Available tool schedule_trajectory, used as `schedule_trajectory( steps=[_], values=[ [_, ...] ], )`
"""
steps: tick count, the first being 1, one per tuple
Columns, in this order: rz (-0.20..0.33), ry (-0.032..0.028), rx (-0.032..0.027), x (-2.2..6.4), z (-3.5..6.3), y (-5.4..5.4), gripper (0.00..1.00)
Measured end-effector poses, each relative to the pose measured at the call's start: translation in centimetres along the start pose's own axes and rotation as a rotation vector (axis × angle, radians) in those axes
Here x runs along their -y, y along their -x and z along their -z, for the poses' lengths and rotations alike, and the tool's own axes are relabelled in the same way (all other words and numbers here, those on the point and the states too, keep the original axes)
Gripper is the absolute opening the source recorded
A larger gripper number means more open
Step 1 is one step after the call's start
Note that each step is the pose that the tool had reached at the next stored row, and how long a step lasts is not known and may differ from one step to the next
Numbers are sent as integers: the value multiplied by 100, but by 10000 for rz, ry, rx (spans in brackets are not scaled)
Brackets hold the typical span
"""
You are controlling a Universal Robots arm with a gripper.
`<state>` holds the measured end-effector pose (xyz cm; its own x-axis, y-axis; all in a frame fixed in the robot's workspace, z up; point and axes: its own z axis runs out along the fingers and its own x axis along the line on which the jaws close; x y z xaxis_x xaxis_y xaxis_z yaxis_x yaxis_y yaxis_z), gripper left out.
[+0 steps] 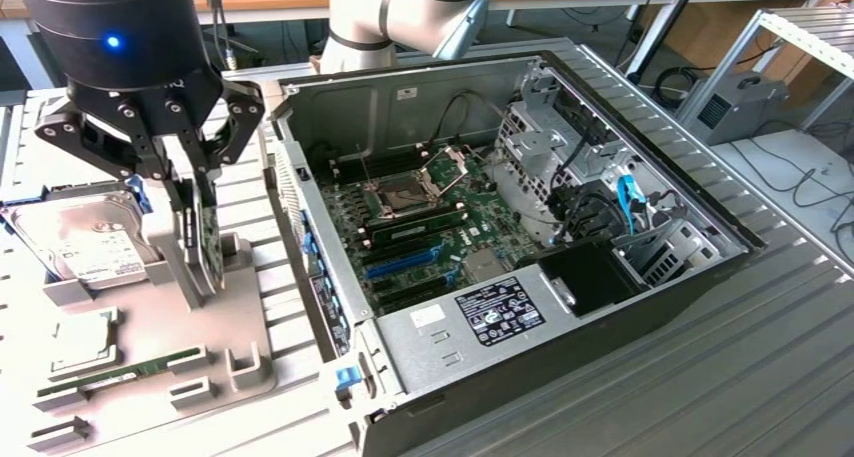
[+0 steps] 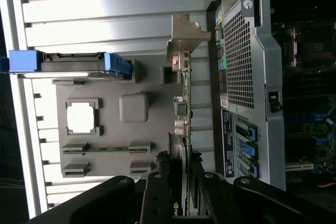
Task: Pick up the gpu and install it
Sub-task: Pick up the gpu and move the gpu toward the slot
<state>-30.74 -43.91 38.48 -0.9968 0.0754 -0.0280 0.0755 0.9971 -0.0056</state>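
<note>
The gpu (image 1: pixel 200 247) stands on edge over the grey holder tray (image 1: pixel 254 322) at the exterior view's left, a thin green card with a silver bracket (image 2: pixel 185 38) at its far end. My gripper (image 1: pixel 191 192) comes down from above and is shut on the card's upper part, one finger on each face. In the wrist view the gpu (image 2: pixel 182 98) runs edge-on away from my gripper (image 2: pixel 179 198), between the dark fingers (image 2: pixel 157 195). Its lower edge is at the tray's upright post; I cannot tell whether it still rests there.
The open computer case (image 1: pixel 694 192) lies to the exterior view's right of the tray, its motherboard and blue card slots (image 1: pixel 400 264) facing up. On the tray lie a hard drive (image 1: pixel 80 242), a processor (image 1: pixel 83 342) and a RAM stick (image 1: pixel 120 372). The case's perforated rear wall (image 2: pixel 239 61) is close beside the card.
</note>
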Motion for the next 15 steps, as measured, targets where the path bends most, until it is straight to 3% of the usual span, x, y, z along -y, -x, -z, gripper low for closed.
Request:
schedule_trajectory(
  steps=[15],
  values=[
    [0, 0, 0, 0, 38, 1, 26]
  ],
)
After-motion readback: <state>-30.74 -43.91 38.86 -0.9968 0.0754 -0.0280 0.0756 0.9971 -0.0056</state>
